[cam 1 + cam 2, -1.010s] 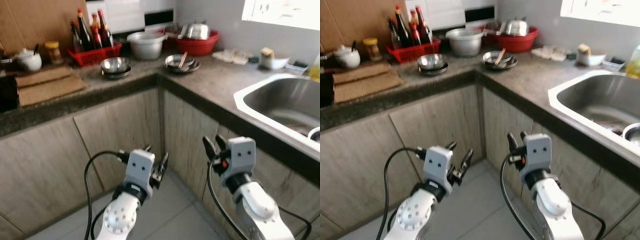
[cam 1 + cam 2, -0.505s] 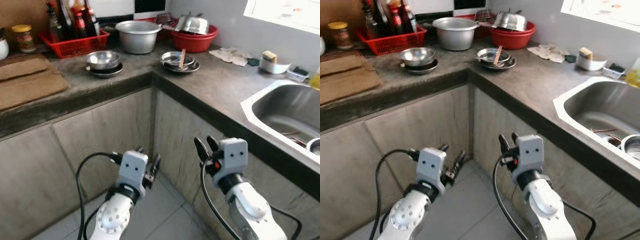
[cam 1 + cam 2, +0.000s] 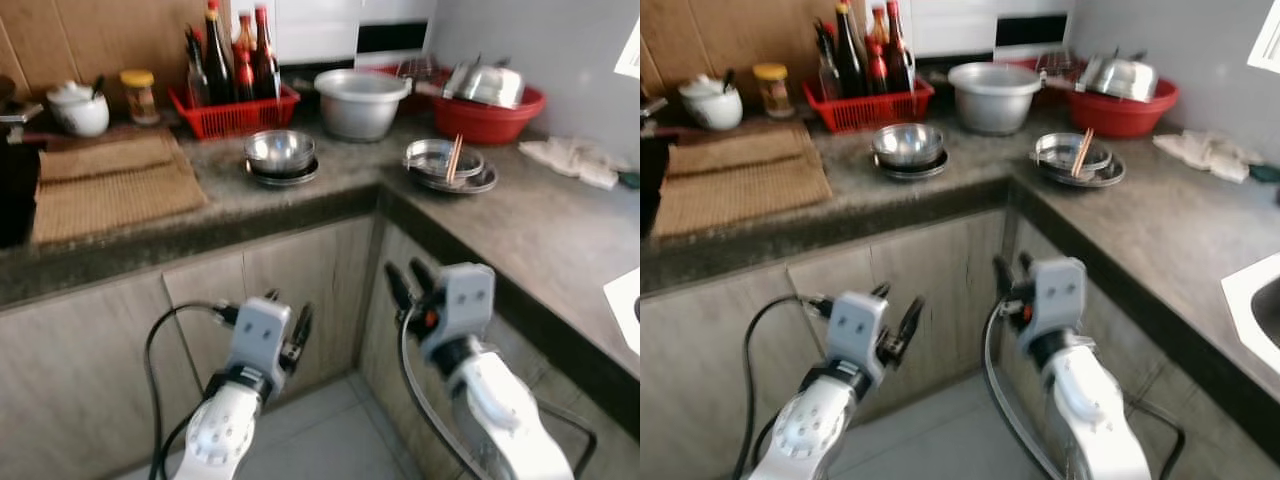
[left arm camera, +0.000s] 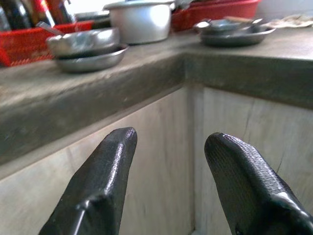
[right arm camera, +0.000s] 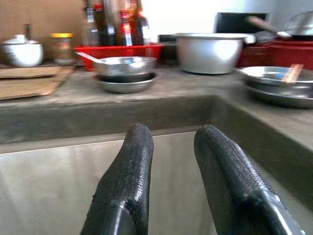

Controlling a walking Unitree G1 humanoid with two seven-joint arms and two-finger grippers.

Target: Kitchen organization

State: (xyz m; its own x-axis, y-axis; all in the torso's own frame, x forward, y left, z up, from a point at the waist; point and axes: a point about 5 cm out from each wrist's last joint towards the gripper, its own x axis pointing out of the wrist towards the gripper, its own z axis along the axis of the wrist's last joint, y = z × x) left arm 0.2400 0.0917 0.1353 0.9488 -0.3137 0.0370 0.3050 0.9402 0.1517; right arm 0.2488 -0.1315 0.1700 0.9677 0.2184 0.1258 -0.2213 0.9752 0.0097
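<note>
In the middle of the frame, on the dark stone countertop [image 3: 560,235] that turns a corner, a steel bowl [image 3: 279,152] sits on a steel plate [image 3: 283,175], and to the right of it another pair of steel plates [image 3: 450,170] carries chopsticks [image 3: 455,158] that lean over the rim. Behind these, near the wall, stands a grey metal pot [image 3: 360,102], and at the upper right a red basin [image 3: 490,112] holds a shiny pot lid or bowl, tilted. At the upper middle left, a red basket [image 3: 235,108] is filled with dark sauce bottles [image 3: 238,55]. Further left are a jar with a yellow lid [image 3: 139,95] and a white ceramic pot [image 3: 78,110] with a spoon in it, and in front of them two pieces of cardboard lie flat. A crumpled cloth [image 3: 580,160] lies at the right edge. Below the counter are wooden cabinet doors [image 3: 290,290]. In the lower part of the frame, the left gripper [image 3: 286,322] hangs before the cabinet with its fingers apart and nothing between them. The right gripper [image 3: 408,283] is beside it, lower middle right, also with fingers spread and grasping nothing.
</note>
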